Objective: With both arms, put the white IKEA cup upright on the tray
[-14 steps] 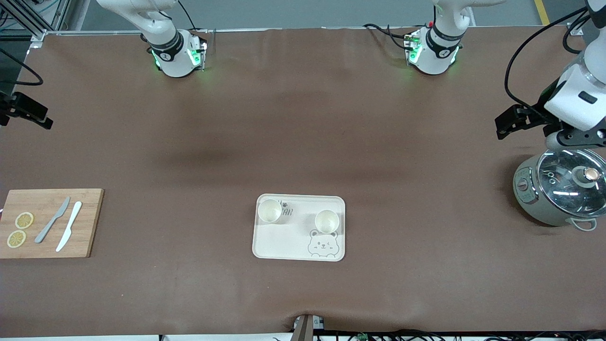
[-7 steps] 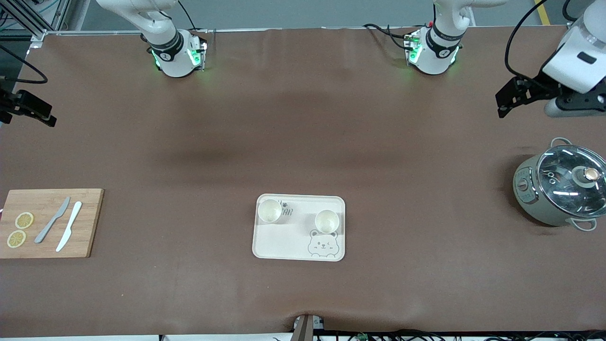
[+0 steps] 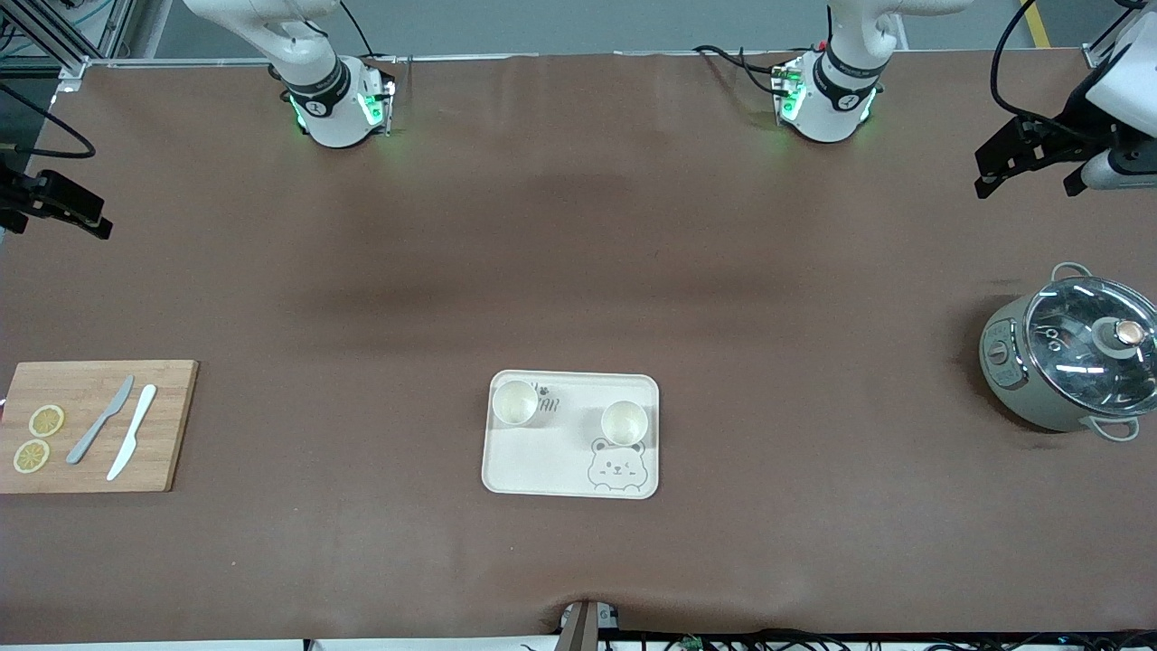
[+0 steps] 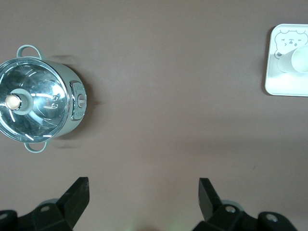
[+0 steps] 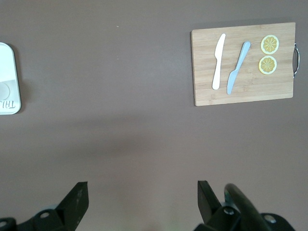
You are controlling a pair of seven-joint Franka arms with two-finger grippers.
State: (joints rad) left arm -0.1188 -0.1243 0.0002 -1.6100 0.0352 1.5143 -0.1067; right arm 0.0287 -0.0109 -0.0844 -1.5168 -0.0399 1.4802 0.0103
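Note:
The cream tray (image 3: 542, 470) with the bear face lies mid-table, near the front camera. Two white cups stand upright on it, one (image 3: 515, 402) toward the right arm's end and one (image 3: 624, 422) by the bear face. My left gripper (image 3: 1030, 167) is up over the bare table at the left arm's end, open and empty (image 4: 143, 187). My right gripper (image 3: 54, 206) is up over the right arm's end, open and empty (image 5: 142, 190). The left wrist view shows a part of the tray (image 4: 284, 86) and one cup (image 4: 297, 60); the right wrist view shows the tray's edge (image 5: 9, 107).
A wooden cutting board (image 3: 172, 425) with two knives and two lemon slices lies at the right arm's end; it also shows in the right wrist view (image 5: 202, 91). A grey-green pot (image 3: 1003, 380) with a glass lid stands at the left arm's end and shows in the left wrist view (image 4: 72, 115).
My left gripper has risen and drawn away from over the pot toward the robots' bases. My right gripper has shifted only slightly. The cups and tray have not moved.

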